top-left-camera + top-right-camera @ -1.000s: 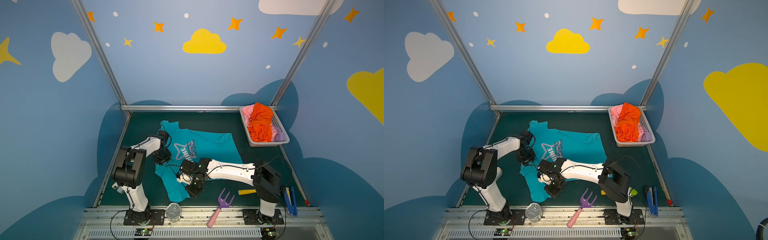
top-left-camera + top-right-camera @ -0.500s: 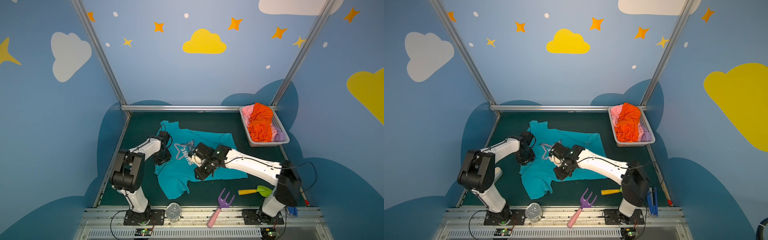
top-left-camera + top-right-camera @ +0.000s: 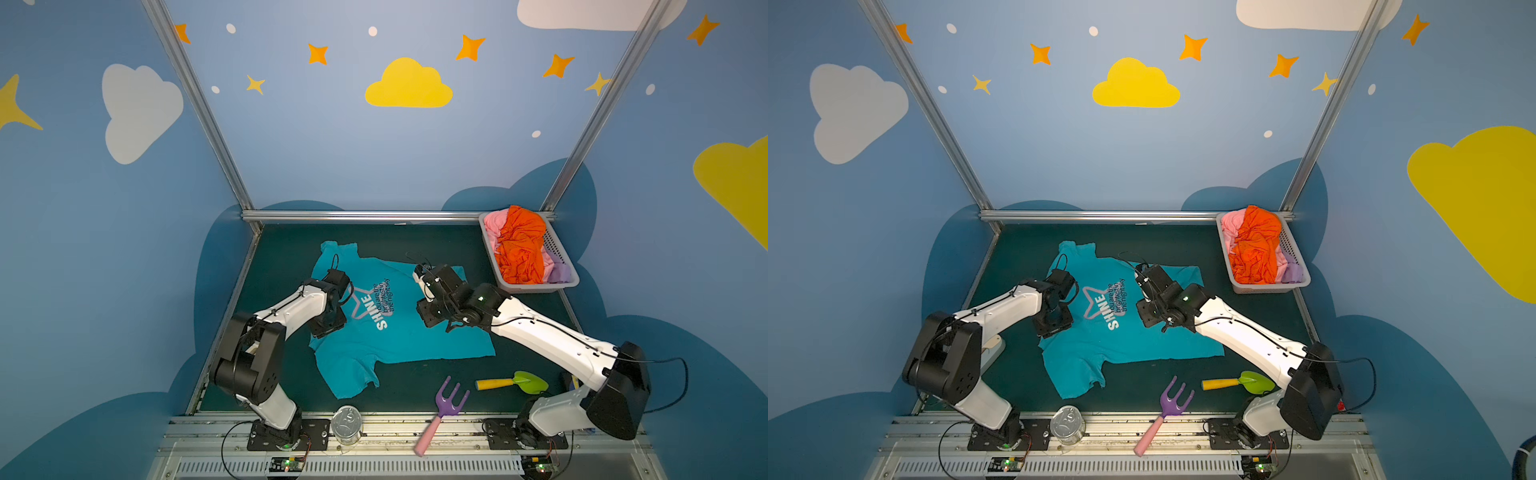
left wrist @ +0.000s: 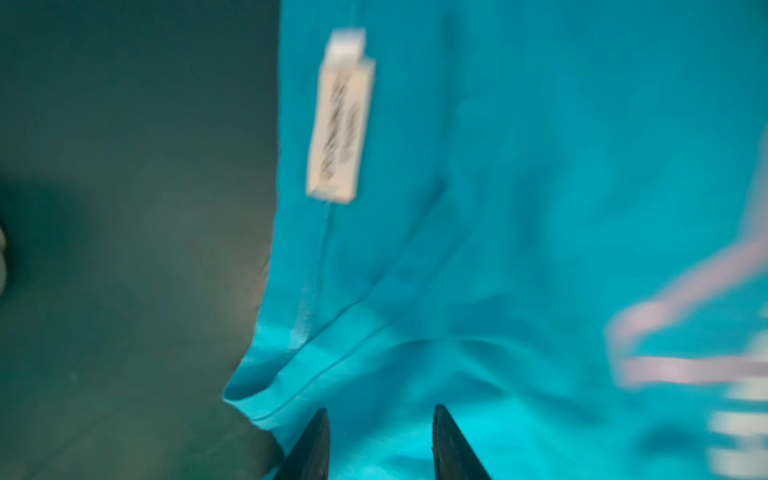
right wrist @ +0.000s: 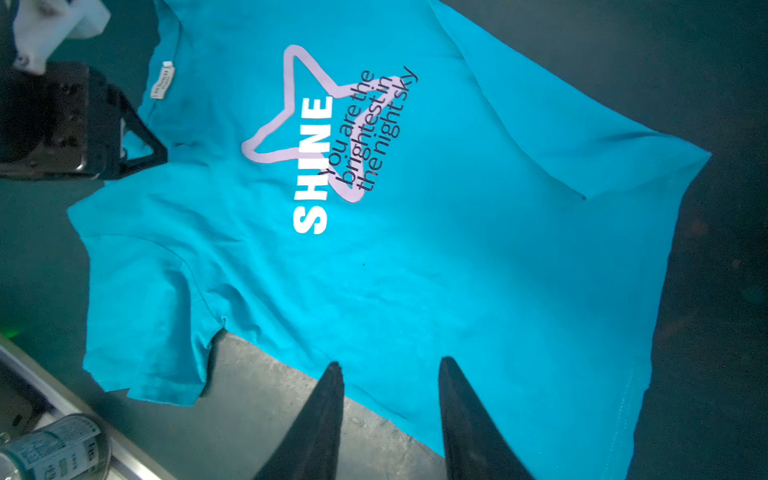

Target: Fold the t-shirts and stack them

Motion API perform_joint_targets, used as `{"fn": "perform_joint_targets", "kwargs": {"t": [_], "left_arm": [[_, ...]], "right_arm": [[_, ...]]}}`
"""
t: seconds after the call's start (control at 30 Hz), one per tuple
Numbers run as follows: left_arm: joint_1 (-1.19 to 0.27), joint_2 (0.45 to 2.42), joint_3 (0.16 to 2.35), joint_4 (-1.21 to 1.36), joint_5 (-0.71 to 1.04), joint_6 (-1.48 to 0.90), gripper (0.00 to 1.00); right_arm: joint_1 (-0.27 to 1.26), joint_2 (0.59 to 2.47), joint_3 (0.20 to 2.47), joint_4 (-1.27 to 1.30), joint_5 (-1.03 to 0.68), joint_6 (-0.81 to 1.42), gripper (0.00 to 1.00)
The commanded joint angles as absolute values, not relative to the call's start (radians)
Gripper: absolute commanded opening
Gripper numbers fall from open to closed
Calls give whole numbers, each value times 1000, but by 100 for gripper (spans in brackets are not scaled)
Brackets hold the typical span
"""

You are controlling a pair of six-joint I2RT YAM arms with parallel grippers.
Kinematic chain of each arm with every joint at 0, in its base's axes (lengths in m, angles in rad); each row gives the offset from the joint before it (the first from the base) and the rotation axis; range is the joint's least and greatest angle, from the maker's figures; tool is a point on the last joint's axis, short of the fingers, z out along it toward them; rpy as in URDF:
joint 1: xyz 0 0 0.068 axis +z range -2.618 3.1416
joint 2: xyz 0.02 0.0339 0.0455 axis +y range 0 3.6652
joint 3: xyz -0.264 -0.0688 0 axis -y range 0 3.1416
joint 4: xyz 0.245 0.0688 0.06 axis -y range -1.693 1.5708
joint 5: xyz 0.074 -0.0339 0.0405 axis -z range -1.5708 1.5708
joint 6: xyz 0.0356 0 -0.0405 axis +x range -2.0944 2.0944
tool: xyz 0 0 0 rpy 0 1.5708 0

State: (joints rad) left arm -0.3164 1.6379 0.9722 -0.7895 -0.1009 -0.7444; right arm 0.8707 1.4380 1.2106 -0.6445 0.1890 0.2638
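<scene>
Right wrist view: teal t-shirt point(image 5: 436, 270) lying flat, collar at left gripper point(image 4: 380, 419), side edge at right gripper point(image 5: 390, 368). I'm seeing both part-open, empty.

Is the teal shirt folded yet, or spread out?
Spread out: the teal shirt lies flat on the mat, print up, both sleeves showing; only one side edge looks turned over.

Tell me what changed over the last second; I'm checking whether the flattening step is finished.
The right end effector swung from the near sleeve of the teal t-shirt to above its far right side and opened, holding nothing. The left end effector stayed over the collar; the basket, fork and can did not move.
</scene>
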Motion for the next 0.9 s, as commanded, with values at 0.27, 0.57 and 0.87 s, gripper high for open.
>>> {"fn": "perform_joint_targets", "kwargs": {"t": [0.27,0.57,0.87], "left_arm": [[-225,1646,885,-732,-43,-774,41],[-124,1630,913,-778,-95,-739,41],[-121,1686,1087,-846,-138,-730,42]], "right_arm": [[628,1746,1325,-639,184,373,43],[448,2023,1567,-743,128,458,56],[431,2128,1676,-789,-13,425,21]]}}
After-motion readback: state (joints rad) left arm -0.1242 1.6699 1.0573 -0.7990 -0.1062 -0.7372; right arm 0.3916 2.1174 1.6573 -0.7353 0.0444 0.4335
